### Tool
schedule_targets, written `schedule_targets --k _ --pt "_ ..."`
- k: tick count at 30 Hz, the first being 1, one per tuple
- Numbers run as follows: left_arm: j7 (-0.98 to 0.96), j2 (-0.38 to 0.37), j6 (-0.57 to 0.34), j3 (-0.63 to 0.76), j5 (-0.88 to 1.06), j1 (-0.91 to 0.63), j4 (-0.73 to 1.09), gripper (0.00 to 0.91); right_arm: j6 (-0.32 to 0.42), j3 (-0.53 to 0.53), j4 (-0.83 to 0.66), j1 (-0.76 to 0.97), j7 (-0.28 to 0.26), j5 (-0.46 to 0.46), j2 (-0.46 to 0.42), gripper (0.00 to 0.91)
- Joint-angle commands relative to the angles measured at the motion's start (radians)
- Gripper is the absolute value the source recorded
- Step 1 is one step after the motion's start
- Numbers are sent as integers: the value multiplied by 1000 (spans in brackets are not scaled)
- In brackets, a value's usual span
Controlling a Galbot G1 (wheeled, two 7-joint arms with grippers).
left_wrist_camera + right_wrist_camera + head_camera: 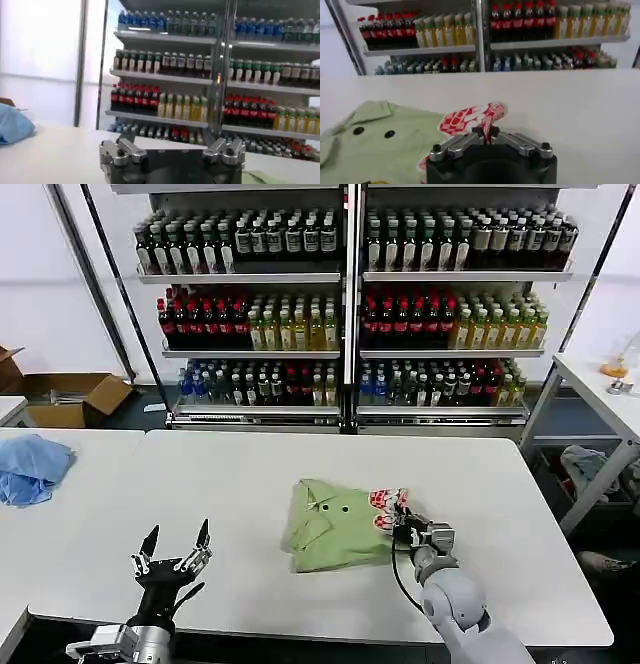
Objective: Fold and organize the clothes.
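The polo shirt [335,526], part-folded toward the counter's [250,469] near edge, looks light, limp; right gripper [398,519] fingers pinch its red-and-white patch [387,500]; left gripper [175,546] fingers spread, empty.

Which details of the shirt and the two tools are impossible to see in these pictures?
- Green polo shirt: folded, so its underside and inner layers are hidden in the head view.
- Right tool: its tips are closed on the red-and-white patch; the wrist mount hides them.
- Left tool: bottle labels behind it are too blurred to read.
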Motion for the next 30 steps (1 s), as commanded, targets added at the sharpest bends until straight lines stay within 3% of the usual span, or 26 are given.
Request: schedule_targets --k 1,3,12,30 --pt "21 -5 -1 10 38 25 -7 907 216 25 83 -93 -51 -281 -56 907" --pt "31 -6 2 7 45 28 -2 907 318 39 108 -138 -26 -326 -48 907" --pt "72 -17 1 -8 33 65 -33 907 431 109 285 -282 5 -320 -78 907" --pt "110 14 22 -3 -2 72 -78 907 448 149 409 -477 1 -345 -44 907"
